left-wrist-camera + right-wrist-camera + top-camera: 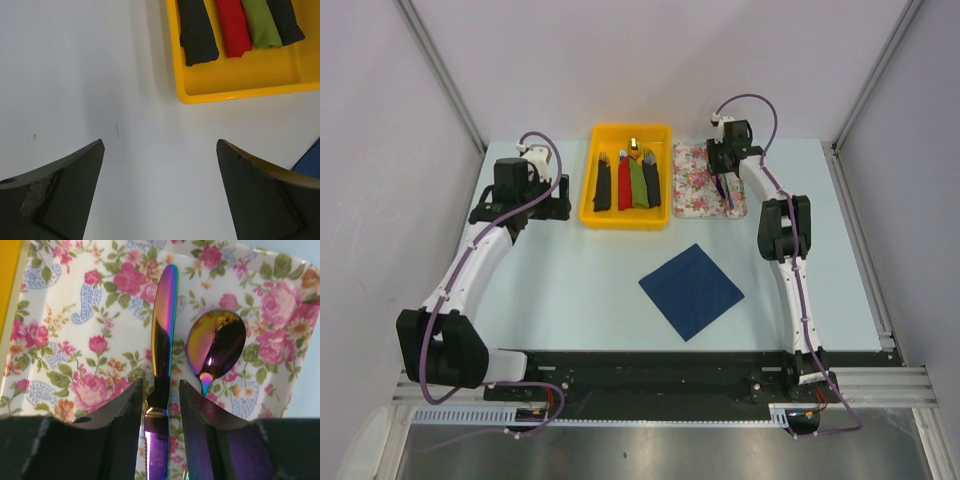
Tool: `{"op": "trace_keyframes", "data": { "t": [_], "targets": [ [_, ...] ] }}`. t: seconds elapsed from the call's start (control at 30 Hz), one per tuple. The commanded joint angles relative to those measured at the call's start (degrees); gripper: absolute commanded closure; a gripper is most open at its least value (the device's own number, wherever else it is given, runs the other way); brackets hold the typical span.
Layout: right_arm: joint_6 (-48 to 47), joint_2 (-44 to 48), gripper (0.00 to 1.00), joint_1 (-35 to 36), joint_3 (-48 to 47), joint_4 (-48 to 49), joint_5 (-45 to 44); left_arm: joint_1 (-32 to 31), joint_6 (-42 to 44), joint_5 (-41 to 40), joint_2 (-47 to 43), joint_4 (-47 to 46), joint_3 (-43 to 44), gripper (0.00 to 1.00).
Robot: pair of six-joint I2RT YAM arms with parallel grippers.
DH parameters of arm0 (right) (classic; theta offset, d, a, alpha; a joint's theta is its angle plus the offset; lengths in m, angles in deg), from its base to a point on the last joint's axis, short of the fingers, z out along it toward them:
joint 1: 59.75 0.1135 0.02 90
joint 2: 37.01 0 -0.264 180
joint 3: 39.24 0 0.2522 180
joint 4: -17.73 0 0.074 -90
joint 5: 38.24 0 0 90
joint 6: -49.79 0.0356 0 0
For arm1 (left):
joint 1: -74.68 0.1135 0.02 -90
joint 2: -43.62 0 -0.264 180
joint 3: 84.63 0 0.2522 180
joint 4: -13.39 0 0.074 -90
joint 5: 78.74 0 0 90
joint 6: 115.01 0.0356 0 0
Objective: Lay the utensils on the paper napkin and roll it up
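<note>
The two iridescent utensils lie side by side on the floral mat (90,330) (692,190): a knife (164,315) and a spoon (216,345) with its bowl to the right. My right gripper (160,385) (724,185) is down over the mat, its fingers narrowly apart on either side of the knife, with a thin gap showing beside the right finger. The navy paper napkin (691,291) lies flat mid-table, turned like a diamond; its corner shows in the left wrist view (311,162). My left gripper (160,145) (560,197) is wide open and empty over bare table.
A yellow tray (588,195) (240,85) stands between the arms at the back, holding black, red and green rolled bundles (232,27) with gold-tipped pieces. The left gripper is just left of the tray. Grey walls close the table's sides.
</note>
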Motion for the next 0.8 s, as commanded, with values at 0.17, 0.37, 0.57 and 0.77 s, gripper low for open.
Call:
{"op": "trace_keyframes", "data": {
  "t": [0.17,0.37,0.57,0.77],
  "targets": [
    [-2.1,-2.8,0.62,1.3,-4.6,1.8,-2.9,0.7,0.6,-0.3,0.7,-1.1,2.9,0.00],
    [-4.7,-2.3,0.69,1.5,-4.2,-2.6,-3.1,1.4,0.9,0.3,0.7,-0.6,3.6,0.00],
    [-10.9,-0.7,0.88,2.6,-4.4,-7.7,-4.1,1.9,1.0,0.8,-0.1,-0.4,3.4,0.00],
    [-15.7,2.1,1.00,3.0,-2.4,-13.3,-4.6,2.0,0.7,1.4,-1.4,-0.4,2.5,0.00]
  ]
}}
